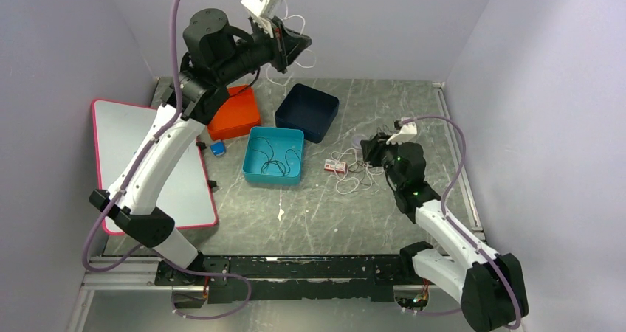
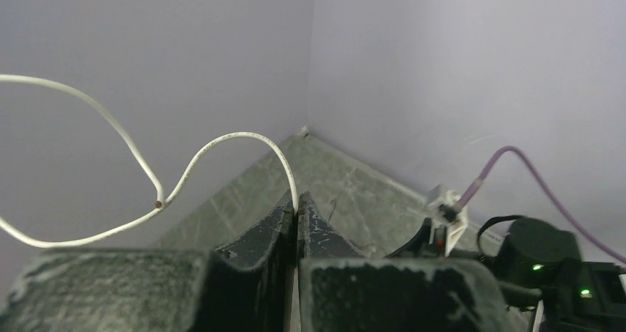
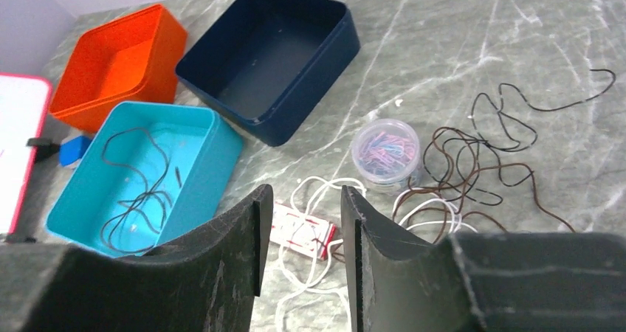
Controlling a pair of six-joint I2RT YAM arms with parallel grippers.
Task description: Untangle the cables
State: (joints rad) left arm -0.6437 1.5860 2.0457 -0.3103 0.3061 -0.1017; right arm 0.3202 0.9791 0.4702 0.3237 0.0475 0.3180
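Progress: partway | left tool [image 2: 297,214] is clenching white cable [image 2: 221,142], holding it aloft at 12 o'clock | right tool [image 3: 299,199] is hovering released over pile [image 3: 450,155] at 3 o'clock | black cable [image 3: 144,199] is lying in teal bin [image 3: 225,151] | pile is looking tangled

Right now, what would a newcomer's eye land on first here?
The left gripper, raised high at the back, is shut on a white cable that loops through the air. Below, a teal bin at mid-table holds a black cable, and the right gripper hangs open over a tangle of white and dark cables.
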